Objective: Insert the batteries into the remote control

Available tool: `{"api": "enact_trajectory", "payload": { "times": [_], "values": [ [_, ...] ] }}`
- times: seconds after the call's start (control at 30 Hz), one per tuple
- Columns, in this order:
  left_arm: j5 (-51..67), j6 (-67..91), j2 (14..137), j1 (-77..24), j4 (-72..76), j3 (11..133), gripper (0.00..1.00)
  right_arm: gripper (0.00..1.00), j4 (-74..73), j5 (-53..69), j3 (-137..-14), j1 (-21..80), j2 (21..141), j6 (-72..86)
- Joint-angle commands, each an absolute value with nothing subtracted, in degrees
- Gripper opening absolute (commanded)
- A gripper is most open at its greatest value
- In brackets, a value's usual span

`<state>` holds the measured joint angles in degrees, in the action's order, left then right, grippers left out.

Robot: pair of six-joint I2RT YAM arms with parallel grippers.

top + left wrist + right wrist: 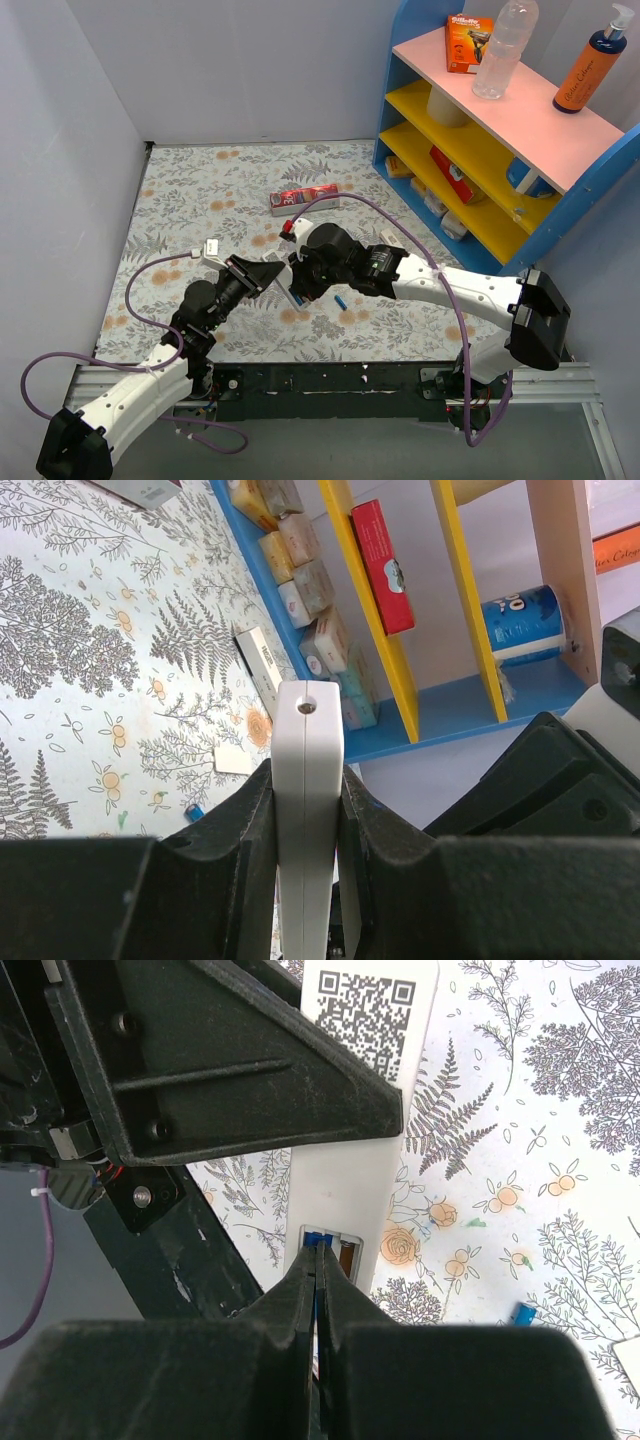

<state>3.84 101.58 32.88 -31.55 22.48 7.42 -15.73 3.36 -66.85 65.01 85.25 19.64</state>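
Note:
My left gripper (308, 792) is shut on the remote control (308, 770), a slim white bar held on edge above the floral mat. From above, the left gripper (268, 276) and right gripper (298, 284) meet over the mat's middle. In the right wrist view the remote control (352, 1175) shows its back with a QR label and an open battery bay. A blue battery (311, 1237) lies in that bay. My right gripper (320, 1257) is shut, its tips right at this battery. Another blue battery (523, 1313) (340, 300) (195, 811) lies loose on the mat.
A red carton (305, 199) lies on the mat behind the grippers. The blue shelf unit (500, 150) with boxes, a bottle (503, 45) and a dispenser stands at the right. A small white flat piece (233, 760) lies on the mat near the loose battery.

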Motion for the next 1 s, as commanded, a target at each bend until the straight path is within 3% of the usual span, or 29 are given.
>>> {"api": "enact_trajectory", "payload": {
  "times": [0.0,0.47,0.67,0.8,0.97],
  "values": [
    [6.1,103.1,31.5,-31.5,33.6,9.5,0.0,0.03,-14.4,5.2,-66.4,67.1,85.6,19.9],
    [2.7,97.5,30.0,-31.6,22.9,7.9,0.0,0.19,-14.7,-3.0,-72.5,67.1,81.8,14.9],
    [-2.1,97.7,30.3,-31.5,17.3,7.9,0.0,0.29,-14.0,-5.5,-67.3,67.2,75.2,14.3],
    [-3.2,99.1,30.4,-31.6,16.3,7.4,0.0,0.42,-15.6,-11.3,-62.2,66.8,70.6,14.2],
    [-5.3,99.8,28.9,-31.6,14.2,7.4,0.0,0.47,-19.2,-17.4,-54.5,66.1,70.6,15.9]
  ]
}}
